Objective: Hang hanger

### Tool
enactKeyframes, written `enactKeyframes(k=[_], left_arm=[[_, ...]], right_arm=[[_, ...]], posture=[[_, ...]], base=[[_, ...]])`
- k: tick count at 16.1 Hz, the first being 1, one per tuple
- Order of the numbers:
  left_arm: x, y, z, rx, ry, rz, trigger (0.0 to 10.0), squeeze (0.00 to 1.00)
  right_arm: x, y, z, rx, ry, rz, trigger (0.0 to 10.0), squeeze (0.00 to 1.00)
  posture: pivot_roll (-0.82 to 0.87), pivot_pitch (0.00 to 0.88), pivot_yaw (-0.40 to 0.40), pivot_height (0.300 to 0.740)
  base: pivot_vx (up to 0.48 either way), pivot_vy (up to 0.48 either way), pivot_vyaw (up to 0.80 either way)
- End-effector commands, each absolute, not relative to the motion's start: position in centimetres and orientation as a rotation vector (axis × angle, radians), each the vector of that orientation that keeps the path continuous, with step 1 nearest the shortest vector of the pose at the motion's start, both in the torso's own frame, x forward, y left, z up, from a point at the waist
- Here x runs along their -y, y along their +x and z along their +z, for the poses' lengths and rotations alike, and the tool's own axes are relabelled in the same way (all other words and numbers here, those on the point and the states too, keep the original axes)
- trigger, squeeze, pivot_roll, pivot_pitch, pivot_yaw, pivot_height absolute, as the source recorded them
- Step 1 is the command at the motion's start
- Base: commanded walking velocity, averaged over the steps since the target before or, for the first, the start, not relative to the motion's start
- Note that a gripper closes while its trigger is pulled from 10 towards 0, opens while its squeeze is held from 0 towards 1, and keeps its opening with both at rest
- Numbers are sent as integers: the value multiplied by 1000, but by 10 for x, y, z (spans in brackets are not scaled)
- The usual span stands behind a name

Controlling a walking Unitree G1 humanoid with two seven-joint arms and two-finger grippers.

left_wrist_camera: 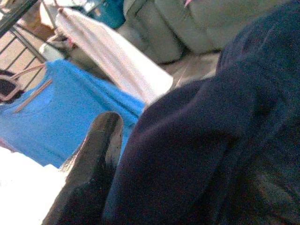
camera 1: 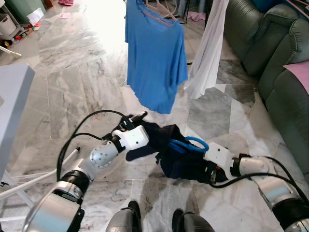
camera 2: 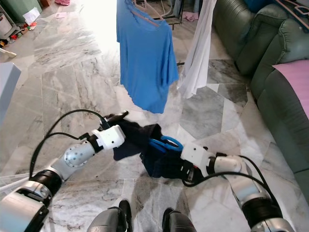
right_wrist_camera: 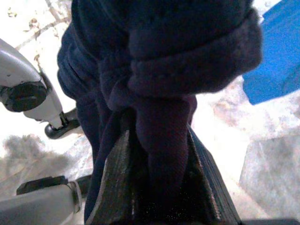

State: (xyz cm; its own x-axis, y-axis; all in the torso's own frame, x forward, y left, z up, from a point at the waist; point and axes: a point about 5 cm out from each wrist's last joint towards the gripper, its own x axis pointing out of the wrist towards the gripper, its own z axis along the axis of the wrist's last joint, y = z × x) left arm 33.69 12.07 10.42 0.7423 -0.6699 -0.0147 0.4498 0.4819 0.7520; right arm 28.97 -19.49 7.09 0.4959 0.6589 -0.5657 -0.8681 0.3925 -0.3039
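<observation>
Blue hanger (camera 1: 189, 144) lies tangled in bunched dark navy garment (camera 1: 171, 157).

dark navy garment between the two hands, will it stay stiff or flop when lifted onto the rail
Probably floppy: the dark navy garment sags in folds between the left hand and right hand. Likely light, since pinched cloth holds it. The blue hanger inside may slip loose.

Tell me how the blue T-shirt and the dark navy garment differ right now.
The blue T-shirt hangs spread out on a hanger; the dark navy garment is bunched between the left gripper and the right gripper. The T-shirt is bright blue, the garment almost black. A blue hanger lies against the garment.
</observation>
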Motion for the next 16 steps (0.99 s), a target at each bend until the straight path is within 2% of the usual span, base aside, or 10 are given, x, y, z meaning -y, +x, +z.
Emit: enactKeyframes(k=[1, 7, 11, 13, 16], left_arm=[[-130, 346, 110, 270, 826, -609, 10000, 1000], [-141, 352, 116, 269, 781, -481, 10000, 1000], [-151, 352, 99, 104, 511, -359, 10000, 1000], [-145, 345, 89, 68, 461, -426, 10000, 1000], [-125, 317, 55, -49, 446, -703, 10000, 1000]], right_arm=[[195, 283, 60, -426, -618, 1009, 0, 0], [187, 284, 50, -417, -604, 935, 0, 0], [188, 295, 50, -351, -593, 728, 0, 0], [188, 297, 49, -344, -569, 671, 0, 0], [180, 298, 46, -322, -515, 608, 0, 0]], posture=[[-174, 219, 52, 740], [-173, 218, 47, 740], [-171, 214, 45, 740], [-169, 212, 42, 740], [-163, 208, 37, 740]], base=[[0, 0, 0], [0, 0, 0], [0, 0, 0], [0, 0, 0], [0, 0, 0]])
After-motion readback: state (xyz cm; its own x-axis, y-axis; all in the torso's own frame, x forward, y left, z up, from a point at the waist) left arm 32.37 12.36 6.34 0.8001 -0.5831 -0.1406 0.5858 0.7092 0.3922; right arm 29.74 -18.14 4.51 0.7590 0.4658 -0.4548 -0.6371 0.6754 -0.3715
